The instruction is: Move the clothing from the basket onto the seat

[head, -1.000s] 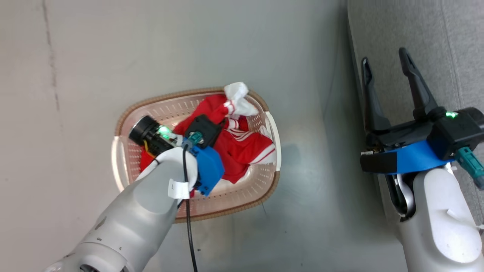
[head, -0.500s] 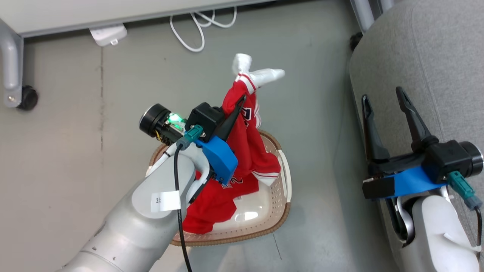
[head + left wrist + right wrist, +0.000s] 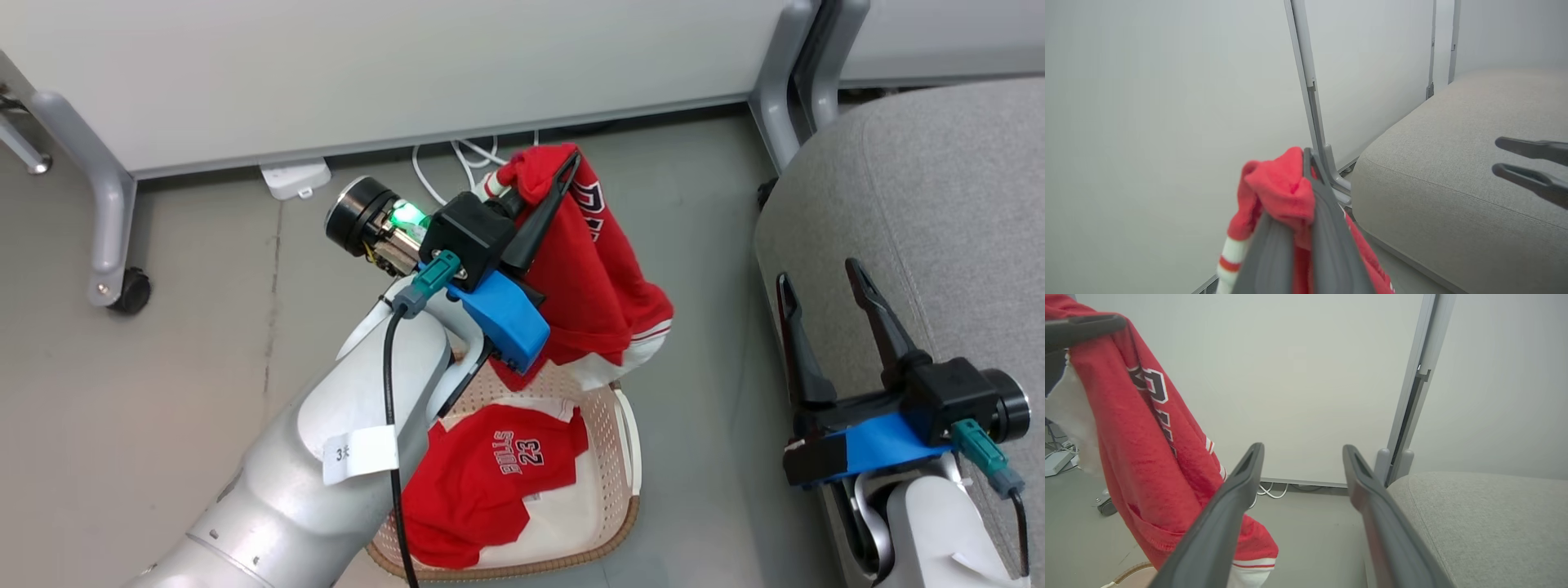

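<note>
My left gripper [image 3: 563, 167] is shut on a red garment [image 3: 596, 286] with white trim, which hangs in the air above the basket [image 3: 627, 457]. A fold of that garment [image 3: 1278, 188] bunches at the fingertips in the left wrist view. A second red piece of clothing, lettered "BULLS 23" [image 3: 498, 482], lies inside the basket. The grey seat [image 3: 922, 212] stands to the right. My right gripper [image 3: 820, 273] is open and empty at the seat's near left edge, with its two dark fingers [image 3: 1241, 486] spread and the hanging garment [image 3: 1147, 449] to their left.
A white panel wall [image 3: 367, 73] on grey wheeled legs [image 3: 106, 212] stands behind the basket, with a white cable [image 3: 457, 159] and a power block [image 3: 294, 178] on the floor beneath it. Grey floor [image 3: 163, 392] lies left of the basket.
My left gripper has lifted the red garment up out of the basket. The camera has tilted up, bringing the wall into view. The right gripper stays open beside the seat.
</note>
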Controlling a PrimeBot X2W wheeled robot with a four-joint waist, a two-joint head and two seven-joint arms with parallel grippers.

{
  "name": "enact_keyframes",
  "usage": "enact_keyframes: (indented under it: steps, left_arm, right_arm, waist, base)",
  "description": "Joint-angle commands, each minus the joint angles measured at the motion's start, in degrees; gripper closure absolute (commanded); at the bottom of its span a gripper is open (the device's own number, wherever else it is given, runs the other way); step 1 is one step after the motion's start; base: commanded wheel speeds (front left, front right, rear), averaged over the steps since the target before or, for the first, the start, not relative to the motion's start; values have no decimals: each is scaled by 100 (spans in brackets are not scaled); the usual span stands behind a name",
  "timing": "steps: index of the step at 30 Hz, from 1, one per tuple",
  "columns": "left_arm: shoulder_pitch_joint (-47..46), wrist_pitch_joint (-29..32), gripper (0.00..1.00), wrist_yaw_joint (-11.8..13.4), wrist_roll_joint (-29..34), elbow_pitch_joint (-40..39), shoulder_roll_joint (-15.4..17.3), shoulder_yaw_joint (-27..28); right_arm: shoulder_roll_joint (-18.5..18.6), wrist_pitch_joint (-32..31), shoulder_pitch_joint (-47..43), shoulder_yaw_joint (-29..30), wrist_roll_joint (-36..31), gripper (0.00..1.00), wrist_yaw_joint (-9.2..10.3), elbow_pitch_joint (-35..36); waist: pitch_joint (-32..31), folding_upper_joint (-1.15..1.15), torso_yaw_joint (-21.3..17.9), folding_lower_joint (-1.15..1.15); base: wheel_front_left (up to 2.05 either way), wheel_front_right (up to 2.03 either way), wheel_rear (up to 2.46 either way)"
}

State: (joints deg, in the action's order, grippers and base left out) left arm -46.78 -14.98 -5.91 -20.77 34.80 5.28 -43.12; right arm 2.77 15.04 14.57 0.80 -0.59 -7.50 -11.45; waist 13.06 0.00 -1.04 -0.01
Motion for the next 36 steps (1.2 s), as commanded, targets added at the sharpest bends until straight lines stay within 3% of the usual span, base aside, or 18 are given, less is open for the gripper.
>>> enact_keyframes:
  steps: [1,22,36]
  left_arm:
    - [-51,-31,100,-10,18,-52,-2,47]
    - [-40,-30,100,-67,17,-224,-106,-56]
    - [-168,-31,100,-42,49,-270,-140,-79]
  right_arm:
    - [20,22,-105,6,37,0,1,-7]
    - [20,22,-534,-168,4,0,1,18]
    - [234,22,196,-1377,-18,0,1,1]
  waist:
    - [-144,0,43,1]
    - [-791,0,186,1]
    - [-635,0,267,1]
  base:
    - [0,0,0]
    - [0,0,0]
    - [0,0,0]
